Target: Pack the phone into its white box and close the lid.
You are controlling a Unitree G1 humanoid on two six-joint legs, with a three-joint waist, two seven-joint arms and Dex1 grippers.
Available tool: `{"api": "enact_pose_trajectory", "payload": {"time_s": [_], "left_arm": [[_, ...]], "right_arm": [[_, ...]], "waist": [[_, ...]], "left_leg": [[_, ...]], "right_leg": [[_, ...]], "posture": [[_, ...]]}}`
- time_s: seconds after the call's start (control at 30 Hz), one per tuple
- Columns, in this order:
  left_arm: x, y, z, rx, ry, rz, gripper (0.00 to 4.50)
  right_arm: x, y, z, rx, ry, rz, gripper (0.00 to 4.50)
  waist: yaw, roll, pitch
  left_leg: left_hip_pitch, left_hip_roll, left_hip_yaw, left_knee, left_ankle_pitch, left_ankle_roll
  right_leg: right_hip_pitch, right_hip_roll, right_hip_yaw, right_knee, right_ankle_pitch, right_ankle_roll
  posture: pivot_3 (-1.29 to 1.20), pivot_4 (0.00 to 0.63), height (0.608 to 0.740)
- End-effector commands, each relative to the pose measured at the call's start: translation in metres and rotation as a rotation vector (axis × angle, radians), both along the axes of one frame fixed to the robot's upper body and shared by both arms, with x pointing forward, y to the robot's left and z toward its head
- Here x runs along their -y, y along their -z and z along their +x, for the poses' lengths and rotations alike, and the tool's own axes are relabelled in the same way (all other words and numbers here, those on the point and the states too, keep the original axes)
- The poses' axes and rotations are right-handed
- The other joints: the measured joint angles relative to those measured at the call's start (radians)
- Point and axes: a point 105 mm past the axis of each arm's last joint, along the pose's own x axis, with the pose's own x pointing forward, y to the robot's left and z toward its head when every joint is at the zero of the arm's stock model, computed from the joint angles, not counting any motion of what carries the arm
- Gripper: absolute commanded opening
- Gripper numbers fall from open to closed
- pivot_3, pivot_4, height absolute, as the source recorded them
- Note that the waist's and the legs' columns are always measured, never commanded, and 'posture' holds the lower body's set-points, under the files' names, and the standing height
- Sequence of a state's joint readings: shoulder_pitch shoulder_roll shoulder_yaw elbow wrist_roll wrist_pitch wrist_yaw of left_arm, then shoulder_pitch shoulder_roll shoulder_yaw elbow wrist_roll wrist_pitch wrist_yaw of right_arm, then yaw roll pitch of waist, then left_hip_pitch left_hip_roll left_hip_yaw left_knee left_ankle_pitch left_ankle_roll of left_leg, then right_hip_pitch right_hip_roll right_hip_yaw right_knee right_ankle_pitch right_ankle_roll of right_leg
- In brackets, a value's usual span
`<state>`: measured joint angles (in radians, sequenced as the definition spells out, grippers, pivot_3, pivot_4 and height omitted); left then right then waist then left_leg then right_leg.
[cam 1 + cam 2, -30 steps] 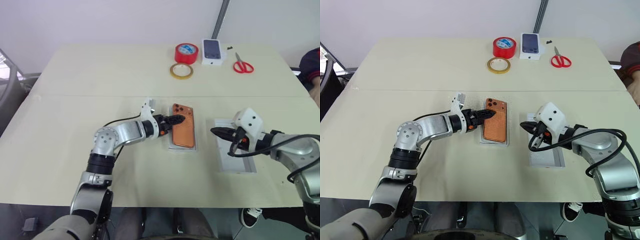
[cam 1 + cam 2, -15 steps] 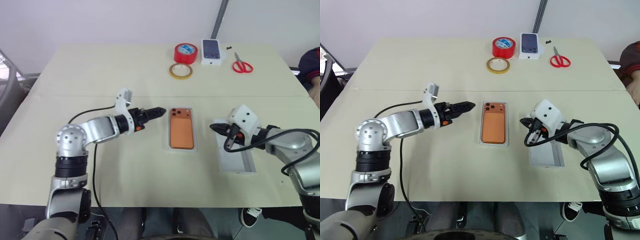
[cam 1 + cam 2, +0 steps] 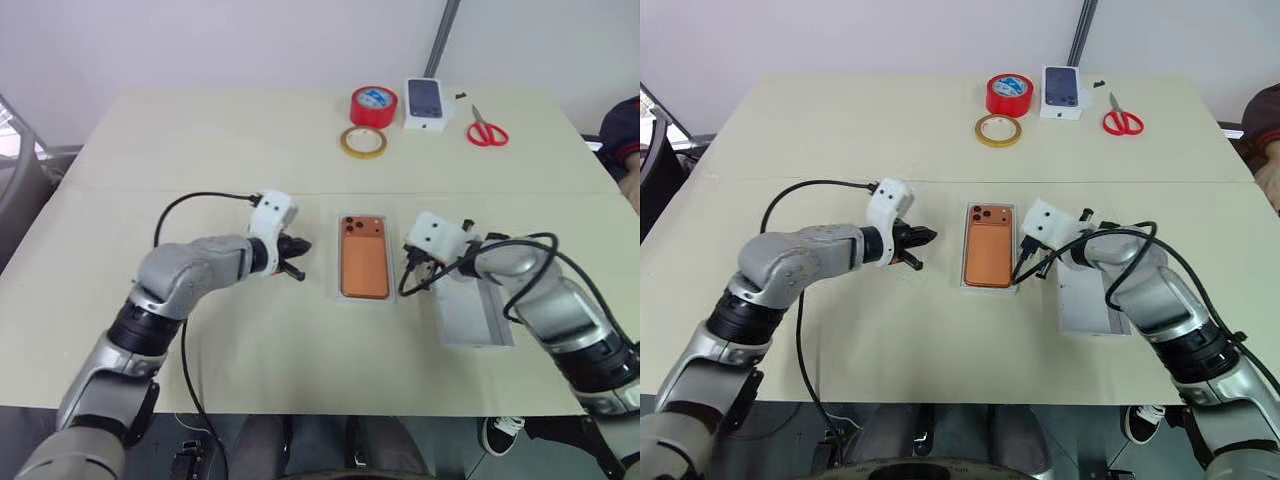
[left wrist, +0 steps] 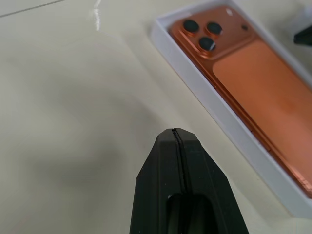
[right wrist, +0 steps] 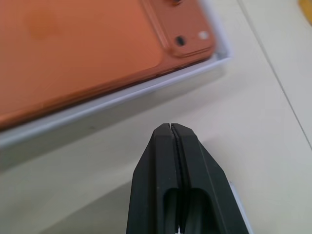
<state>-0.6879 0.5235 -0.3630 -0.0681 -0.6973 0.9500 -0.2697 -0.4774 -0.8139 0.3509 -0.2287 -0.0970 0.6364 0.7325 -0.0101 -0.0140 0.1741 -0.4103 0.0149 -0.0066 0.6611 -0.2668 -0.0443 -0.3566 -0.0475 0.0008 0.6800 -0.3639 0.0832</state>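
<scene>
The phone [image 3: 364, 262] lies back up in the white box [image 3: 339, 291], near the middle of the table [image 3: 200, 150], its camera cluster at the far end. Its long axis runs away from the robot, and it sits flat inside the box walls, so by my reading the packing step is done and only the lid remains.

The lid [image 3: 473, 312] lies open side up on the table to the right of the box, apart from it and roughly parallel to it, long axis also running away from the robot.

The left gripper [image 3: 292, 264] hovers over bare table just left of the box, fingers pressed together and holding nothing. The right gripper [image 3: 409, 280] hangs in the gap between box and lid, tips toward the box's right wall — fingers likewise pressed together, nothing between them.

The governing relation: the lid lies to the right of the right gripper, directly under that arm's forearm, while the left gripper has the whole box between it and the lid. The right arm is plainly the nearer. In my judgement it must part its fingers, take a long edge of the lid, turn it over and bring it leftward onto the box.

Tape rolls [image 3: 372, 105], scissors [image 3: 486, 131] and a second box [image 3: 426, 103] stand well apart at the far edge.
</scene>
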Motion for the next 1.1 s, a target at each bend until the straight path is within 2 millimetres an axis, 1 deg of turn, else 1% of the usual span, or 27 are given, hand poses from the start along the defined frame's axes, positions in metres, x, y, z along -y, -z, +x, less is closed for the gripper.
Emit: {"api": "enact_pose_trajectory", "payload": {"time_s": [0.03, 0.1, 0.17, 0.2, 0.27, 0.33, 0.4, 0.47, 0.57, 0.63, 0.83, 0.93, 1.1], "left_arm": [[0.016, -0.003, 0.001, 0.045, 0.092, 0.033, 0.02], [0.024, 0.005, -0.002, 0.030, 0.145, 0.073, 0.02], [0.037, 0.010, -0.012, 0.012, 0.233, 0.090, 0.02], [0.043, 0.011, -0.016, 0.006, 0.271, 0.088, 0.02], [0.050, 0.010, -0.020, 0.003, 0.309, 0.083, 0.02], [0.064, 0.009, -0.029, -0.016, 0.373, 0.062, 0.02], [0.077, 0.009, -0.036, -0.029, 0.427, 0.054, 0.02], [0.083, 0.009, -0.040, -0.032, 0.454, 0.055, 0.02], [0.102, 0.011, -0.048, -0.037, 0.518, 0.051, 0.02], [0.112, 0.011, -0.053, -0.043, 0.550, 0.043, 0.02], [0.137, 0.014, -0.073, -0.077, 0.636, 0.027, 0.02], [0.142, 0.015, -0.078, -0.088, 0.652, 0.022, 0.02], [0.141, 0.016, -0.075, -0.095, 0.633, 0.019, 0.02]], "right_arm": [[-0.007, -0.007, 0.006, 0.049, -0.033, -0.029, 0.00], [-0.011, -0.005, 0.007, 0.047, -0.048, -0.032, 0.00], [-0.019, -0.005, 0.004, 0.041, -0.077, -0.018, 0.00], [-0.021, -0.006, 0.002, 0.037, -0.088, -0.011, 0.00], [-0.023, -0.006, 0.000, 0.032, -0.097, -0.006, 0.00], [-0.021, -0.005, -0.007, 0.019, -0.113, -0.020, 0.00], [-0.016, -0.004, -0.016, 0.000, -0.126, -0.035, 0.00], [-0.013, -0.004, -0.022, -0.015, -0.129, -0.040, 0.00], [0.002, 0.000, -0.040, -0.064, -0.117, -0.068, 0.00], [0.011, 0.003, -0.050, -0.089, -0.103, -0.083, 0.00], [0.035, 0.010, -0.069, -0.138, -0.024, -0.106, 0.00], [0.044, 0.011, -0.071, -0.139, 0.011, -0.111, 0.00], [0.049, 0.009, -0.071, -0.136, 0.035, -0.110, 0.00]], "waist": [[0.000, 0.000, 0.000], [-0.001, 0.000, 0.000], [-0.002, 0.000, 0.000], [-0.001, 0.000, 0.000], [0.002, 0.000, 0.000], [0.005, 0.000, 0.000], [0.016, 0.000, 0.000], [0.023, 0.000, 0.000], [0.031, 0.000, 0.000], [0.032, 0.000, 0.000], [0.027, 0.001, 0.000], [0.024, 0.001, 0.000], [0.023, 0.001, 0.000]], "left_leg": [[0.000, 0.000, 0.000, 0.000, 0.000, 0.000], [0.000, 0.000, 0.000, 0.000, 0.000, 0.000], [0.000, 0.000, 0.000, 0.000, 0.000, 0.000], [0.000, 0.001, 0.000, 0.000, 0.000, 0.000], [0.000, 0.001, 0.000, 0.000, 0.000, 0.000], [0.000, 0.000, 0.000, 0.000, 0.000, 0.000], [0.000, 0.000, 0.000, 0.001, 0.000, 0.001], [-0.001, 0.000, 0.000, 0.001, -0.001, 0.001], [-0.001, 0.000, 0.000, 0.002, -0.001, 0.001], [-0.001, -0.001, -0.001, 0.002, -0.003, 0.006], [-0.001, 0.000, -0.001, 0.003, -0.004, 0.007], [0.000, -0.001, -0.001, 0.003, -0.004, 0.007], [0.000, 0.000, -0.001, 0.003, -0.004, 0.007]], "right_leg": [[0.000, 0.000, 0.000, 0.000, 0.000, 0.000], [0.000, 0.000, 0.000, 0.000, 0.000, 0.000], [0.000, 0.000, 0.000, 0.000, 0.000, 0.000], [0.000, 0.000, 0.000, 0.000, 0.000, 0.000], [0.000, 0.000, 0.000, 0.000, 0.000, 0.000], [0.000, 0.000, 0.000, 0.001, 0.000, 0.000], [0.000, -0.001, 0.000, 0.000, 0.000, 0.000], [0.000, 0.000, 0.000, 0.000, 0.000, 0.000], [0.001, -0.001, 0.000, 0.000, 0.000, 0.000], [0.001, -0.001, 0.000, 0.000, 0.000, 0.000], [0.002, -0.001, 0.000, 0.000, 0.000, 0.000], [0.003, -0.001, 0.000, 0.000, 0.000, 0.000], [0.002, 0.000, 0.000, 0.000, 0.000, 0.000]], "posture": [[0.00, 0.150, 0.740], [0.00, 0.150, 0.740], [0.00, 0.150, 0.740], [0.00, 0.150, 0.740], [0.00, 0.150, 0.740], [0.00, 0.150, 0.740], [0.00, 0.150, 0.740], [0.00, 0.150, 0.740], [0.00, 0.150, 0.740], [0.00, 0.150, 0.740], [0.00, 0.150, 0.740], [0.00, 0.150, 0.740], [0.00, 0.150, 0.740]]}}
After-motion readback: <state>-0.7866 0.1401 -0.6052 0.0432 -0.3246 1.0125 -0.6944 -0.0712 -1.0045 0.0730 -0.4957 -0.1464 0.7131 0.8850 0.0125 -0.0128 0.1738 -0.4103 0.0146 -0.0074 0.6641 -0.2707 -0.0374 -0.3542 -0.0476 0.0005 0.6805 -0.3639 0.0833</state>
